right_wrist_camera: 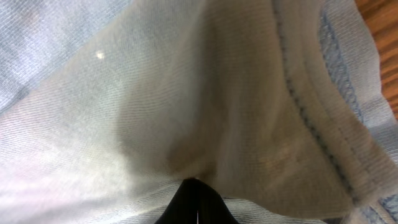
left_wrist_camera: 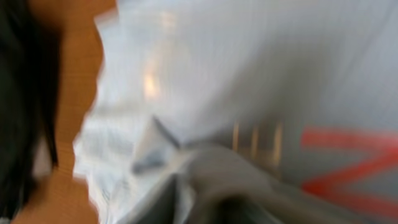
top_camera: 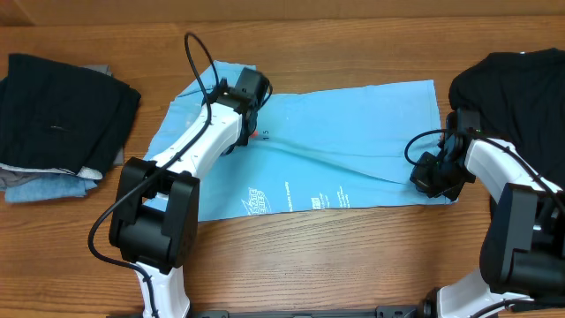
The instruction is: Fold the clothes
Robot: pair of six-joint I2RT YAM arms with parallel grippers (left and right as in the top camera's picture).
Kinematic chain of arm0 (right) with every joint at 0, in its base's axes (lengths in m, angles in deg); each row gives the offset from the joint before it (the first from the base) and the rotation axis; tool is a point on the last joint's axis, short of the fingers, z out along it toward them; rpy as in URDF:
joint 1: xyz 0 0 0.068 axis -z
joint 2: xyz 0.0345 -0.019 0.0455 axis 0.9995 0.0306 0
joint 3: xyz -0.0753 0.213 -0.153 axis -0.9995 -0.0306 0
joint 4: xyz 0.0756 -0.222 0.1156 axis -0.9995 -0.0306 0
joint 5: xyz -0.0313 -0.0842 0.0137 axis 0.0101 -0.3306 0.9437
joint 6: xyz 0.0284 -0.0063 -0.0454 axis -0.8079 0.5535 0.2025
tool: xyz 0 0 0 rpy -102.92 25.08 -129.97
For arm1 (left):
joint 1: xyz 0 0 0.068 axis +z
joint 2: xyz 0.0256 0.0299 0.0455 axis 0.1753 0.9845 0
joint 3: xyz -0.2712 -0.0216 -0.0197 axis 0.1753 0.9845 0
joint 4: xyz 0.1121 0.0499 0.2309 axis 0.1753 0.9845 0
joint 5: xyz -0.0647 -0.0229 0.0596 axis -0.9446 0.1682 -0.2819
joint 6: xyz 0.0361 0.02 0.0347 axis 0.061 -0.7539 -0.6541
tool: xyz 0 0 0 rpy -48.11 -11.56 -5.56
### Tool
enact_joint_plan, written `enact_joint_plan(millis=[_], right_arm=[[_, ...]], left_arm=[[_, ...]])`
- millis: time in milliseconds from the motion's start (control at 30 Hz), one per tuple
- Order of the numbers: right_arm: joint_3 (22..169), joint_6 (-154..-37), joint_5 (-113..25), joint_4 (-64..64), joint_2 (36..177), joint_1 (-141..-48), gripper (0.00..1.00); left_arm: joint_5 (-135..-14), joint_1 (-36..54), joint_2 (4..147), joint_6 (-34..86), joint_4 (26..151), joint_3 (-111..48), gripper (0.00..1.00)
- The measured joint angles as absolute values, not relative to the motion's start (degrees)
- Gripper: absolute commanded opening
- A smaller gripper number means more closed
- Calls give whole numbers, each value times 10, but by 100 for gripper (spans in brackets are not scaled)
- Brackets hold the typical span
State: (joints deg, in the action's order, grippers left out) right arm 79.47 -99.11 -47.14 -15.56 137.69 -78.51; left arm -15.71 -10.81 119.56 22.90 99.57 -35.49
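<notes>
The light sky-blue T-shirt [top_camera: 353, 132] lies spread on the wooden table, with white lettering [top_camera: 291, 199] near its front edge and a small red mark [top_camera: 256, 135]. My left gripper [top_camera: 245, 131] is on the shirt's left part beside the red mark. The left wrist view is blurred, showing bunched fabric [left_wrist_camera: 249, 74] at the jaws [left_wrist_camera: 236, 208] and the red mark [left_wrist_camera: 348, 162]. My right gripper [top_camera: 431, 179] is at the shirt's front right corner. Its black fingers [right_wrist_camera: 198, 190] are pressed together on the fabric [right_wrist_camera: 155, 93] near the stitched hem [right_wrist_camera: 311, 124]. A taut crease runs between the two grippers.
A plain black shirt [top_camera: 512, 79] lies heaped at the back right, close behind my right arm. A stack of folded black, grey and dull-blue garments [top_camera: 62, 115] sits at the left. Bare wood [top_camera: 353, 256] runs along the front edge.
</notes>
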Motion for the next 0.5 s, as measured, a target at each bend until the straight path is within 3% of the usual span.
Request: enact_joint_plan(millis=[67,200,233,267,300,367,500], right_arm=[[795,-992,-471,-155,1377,-785,4],[795,-991,-471,-156,1377,-785,4],[795,-991,-471,-156,1377,-785,4],[795,-991,-471,-156,1377,-785,4],[794,-991,-471,-155,1377,-785,4],[794,-991,-471,-155,1377,-785,4],[793,-991,-471,-153,1376,-785,4]], left_arm=[[-147,-105,1195,224,952,-358,91],[-152,-87,1196,222,944,-366,95],[-156,-81,1196,222,963,-370,91],[-164,-74,1196,223,1000,-382,80],[-173,-67,1195,226,1037,-395,56],[-201,-57,1195,231,1096,-414,28],[-326,-49,1195,224,1139,-428,22]])
